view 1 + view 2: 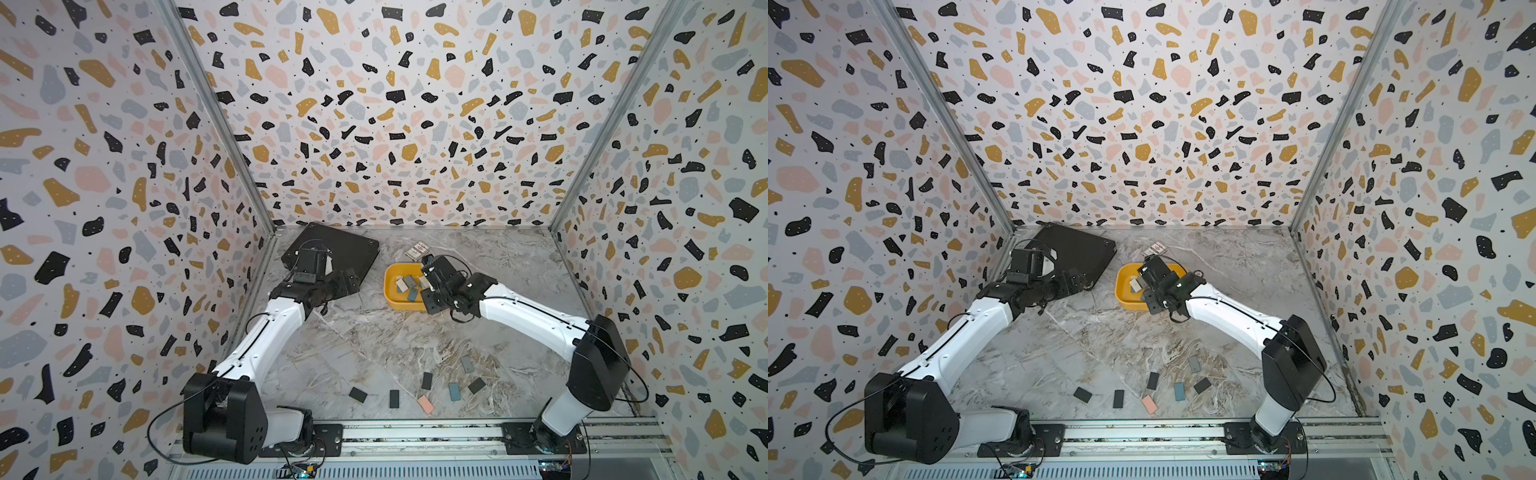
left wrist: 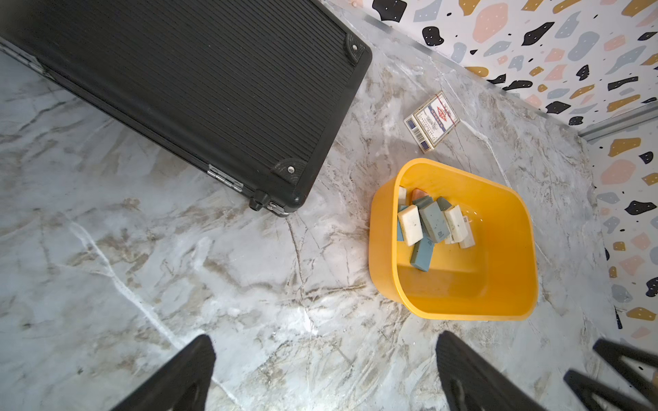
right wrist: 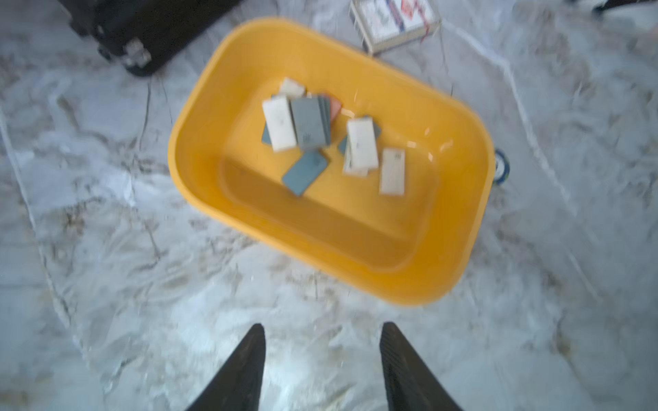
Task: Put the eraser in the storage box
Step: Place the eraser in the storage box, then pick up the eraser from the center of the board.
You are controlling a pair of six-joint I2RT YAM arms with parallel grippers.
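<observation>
Now my right end effector (image 3: 322, 325) hung open and empty at the storage box (image 3: 459, 227). The nearest loose eraser (image 1: 467, 365) lay lower centre in a top view, probably lengthwise up-frame, closer to the right arm (image 1: 536, 320). My left end effector (image 2: 324, 340) gaped empty.

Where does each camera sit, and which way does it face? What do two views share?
Top views: high over the arm bases, facing down and forward over the marble table; left arm, right arm show.
Left wrist: on the left arm, facing down at black case, card pack, storage box; open left end effector shows.
Right wrist: above the storage box, facing down, blurred; open right end effector shows.
Shared: both wrist views show the erasers inside.
</observation>
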